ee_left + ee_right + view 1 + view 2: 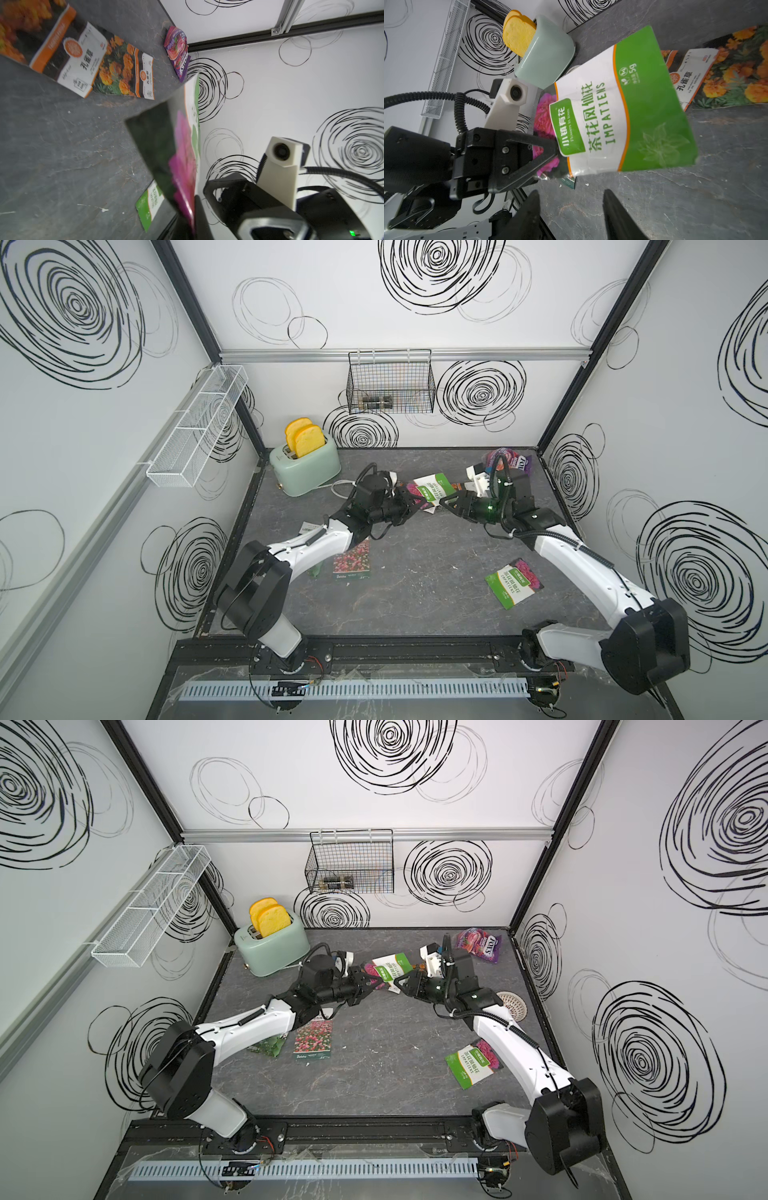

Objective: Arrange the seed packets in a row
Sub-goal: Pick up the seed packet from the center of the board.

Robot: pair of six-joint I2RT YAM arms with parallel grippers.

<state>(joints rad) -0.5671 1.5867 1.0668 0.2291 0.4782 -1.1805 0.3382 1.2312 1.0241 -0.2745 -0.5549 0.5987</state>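
A green-white IMPATIENS seed packet (432, 487) (390, 967) (623, 116) hangs above the table at the middle back. My left gripper (415, 502) (376, 982) (193, 218) is shut on its pink-flowered end. My right gripper (442, 502) (397, 984) (571, 193) faces it from the other side, open and just short of the packet. A second IMPATIENS packet (515, 583) (473, 1064) lies front right. The pink flower-field packet (353, 564) (314, 1040) and the dark green leafy packet (268, 1046) lie under my left arm. Two orange marigold packets (62, 47) (126, 70) lie flat at the back.
A purple FOX'S candy bag (509, 460) (480, 942) sits in the back right corner. The mint toaster (305, 466) with toast stands back left, its cord trailing. A white strainer (509, 1004) lies by my right arm. A wire basket (390, 383) and a mesh shelf (195, 427) hang on the walls.
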